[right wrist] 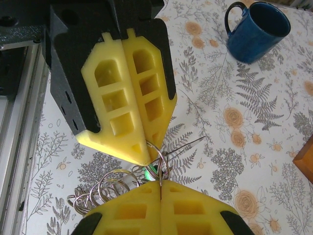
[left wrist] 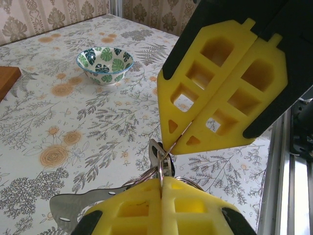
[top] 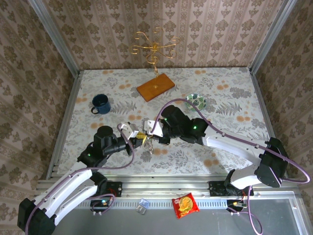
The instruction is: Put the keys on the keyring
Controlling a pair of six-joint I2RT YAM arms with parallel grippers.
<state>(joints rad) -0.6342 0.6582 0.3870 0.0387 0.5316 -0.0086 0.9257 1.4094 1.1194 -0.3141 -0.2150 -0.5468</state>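
Your left gripper (right wrist: 146, 157) and right gripper (left wrist: 178, 146) both clamped on keyring (left wrist: 157, 159), tips nearly touching, toward table's (top: 220, 98) near edge. Green key (right wrist: 148, 172) hangs just below, between tips; ring edge-on.

Keys mostly buried where the tips meet

From above, the ring (top: 148, 147) and keys are too small to tell apart between the left gripper (top: 140, 138) and the right gripper (top: 152, 137). In the right wrist view the green key (right wrist: 146, 171) is a sliver, the rest hidden behind yellow fingers (right wrist: 122, 210) cut off by the bottom edge; which loop it hangs on cannot be told. The black key cannot be made out. In the left wrist view the board (left wrist: 7, 81) is cut by the left edge.
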